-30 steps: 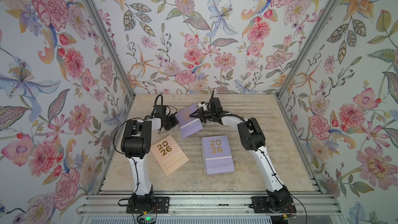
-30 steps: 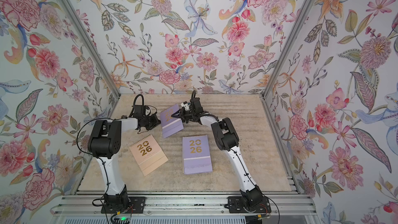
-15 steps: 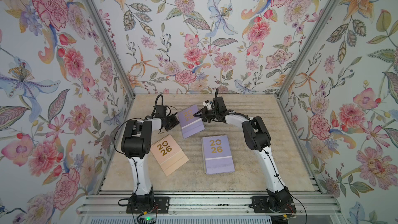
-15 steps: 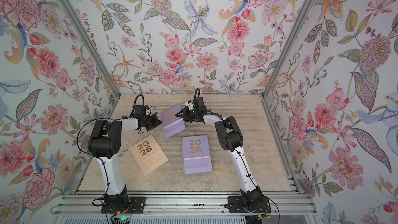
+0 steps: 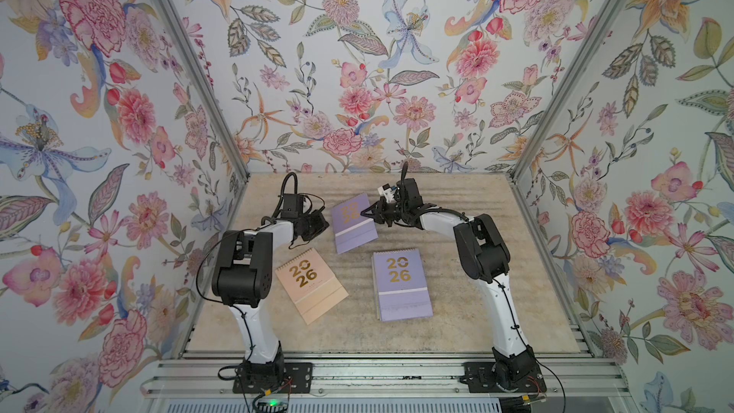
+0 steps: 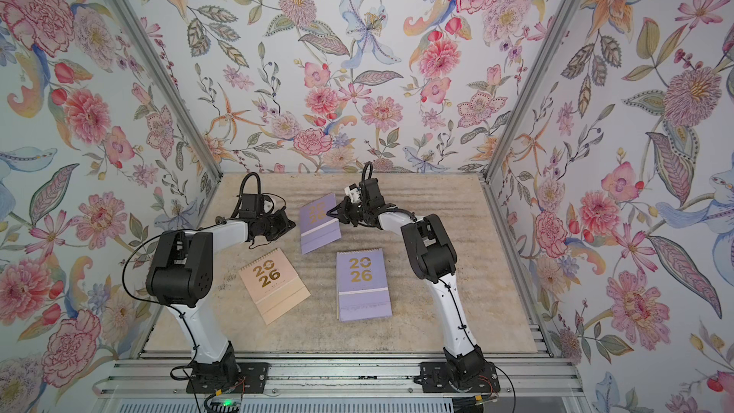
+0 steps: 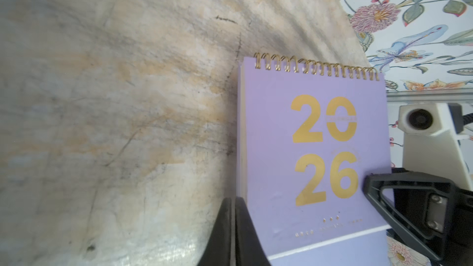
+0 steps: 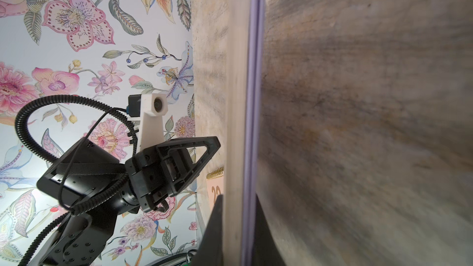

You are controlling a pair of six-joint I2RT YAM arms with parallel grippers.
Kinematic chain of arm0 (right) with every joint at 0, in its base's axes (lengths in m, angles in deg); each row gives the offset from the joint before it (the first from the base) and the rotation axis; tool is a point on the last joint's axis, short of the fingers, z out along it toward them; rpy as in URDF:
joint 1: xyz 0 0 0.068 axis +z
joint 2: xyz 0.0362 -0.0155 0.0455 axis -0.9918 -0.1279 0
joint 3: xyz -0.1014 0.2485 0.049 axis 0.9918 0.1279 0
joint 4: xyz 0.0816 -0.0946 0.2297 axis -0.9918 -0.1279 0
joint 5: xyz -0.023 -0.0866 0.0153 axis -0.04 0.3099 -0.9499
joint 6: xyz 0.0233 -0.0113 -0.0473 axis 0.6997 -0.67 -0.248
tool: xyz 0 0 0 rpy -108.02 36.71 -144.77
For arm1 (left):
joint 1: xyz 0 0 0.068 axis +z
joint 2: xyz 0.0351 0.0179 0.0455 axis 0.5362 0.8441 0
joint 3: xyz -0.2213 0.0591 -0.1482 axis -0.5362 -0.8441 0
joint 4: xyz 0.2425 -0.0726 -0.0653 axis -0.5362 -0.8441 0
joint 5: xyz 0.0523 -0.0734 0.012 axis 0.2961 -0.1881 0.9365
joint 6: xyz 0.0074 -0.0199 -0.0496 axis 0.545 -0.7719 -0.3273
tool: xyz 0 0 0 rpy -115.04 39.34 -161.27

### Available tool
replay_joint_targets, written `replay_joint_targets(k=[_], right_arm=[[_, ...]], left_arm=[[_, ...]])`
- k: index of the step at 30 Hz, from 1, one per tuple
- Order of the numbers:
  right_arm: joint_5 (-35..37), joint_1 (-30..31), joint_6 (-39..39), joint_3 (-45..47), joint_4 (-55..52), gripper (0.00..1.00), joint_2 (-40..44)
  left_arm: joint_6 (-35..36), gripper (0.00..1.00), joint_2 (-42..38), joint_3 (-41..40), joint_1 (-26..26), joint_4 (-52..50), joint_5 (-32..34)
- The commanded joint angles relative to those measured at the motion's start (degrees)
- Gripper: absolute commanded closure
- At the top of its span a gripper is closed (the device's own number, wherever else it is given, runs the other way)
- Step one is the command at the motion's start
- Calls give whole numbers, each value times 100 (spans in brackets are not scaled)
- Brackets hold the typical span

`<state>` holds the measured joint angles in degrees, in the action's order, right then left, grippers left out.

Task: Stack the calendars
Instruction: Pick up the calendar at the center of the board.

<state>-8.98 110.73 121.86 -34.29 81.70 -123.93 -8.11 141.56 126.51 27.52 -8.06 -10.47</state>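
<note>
— Where's the lilac calendar (image 5: 351,221)?
— Far middle of the tabletop (image 5: 456,331), between the two arms, tilted rather than lying flat. The right hand (image 5: 367,213) is grasping its right edge. In the right wrist view that edge runs straight between the fingers (image 8: 213,236)
— And the left hand (image 5: 323,226)?
— Clenched, fingers (image 7: 222,231) pressed together at the calendar's left edge. Whether it's touching or just beside, I cannot tell
— The others?
— The peach calendar (image 5: 311,286) lies flat at near left, turned askew. The lilac pile (image 5: 401,286) lies flat in the near middle, apart from the raised one. How many are in it I cannot tell
</note>
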Motion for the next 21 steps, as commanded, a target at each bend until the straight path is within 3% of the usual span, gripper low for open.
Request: replay_joint_targets(k=[1,9,21], right_arm=[[12,-82,226,319,786,100,630],[-2,-209,331,1467,1343,100,1548],[-79,-563,206,3562,1671,100,3348]], left_arm=[[-138,91,-454,-280,-46,21,-25],[-536,91,-1266,-943,-257,393,28],[-1280,92,-2222,-1766,-1133,1087,424]])
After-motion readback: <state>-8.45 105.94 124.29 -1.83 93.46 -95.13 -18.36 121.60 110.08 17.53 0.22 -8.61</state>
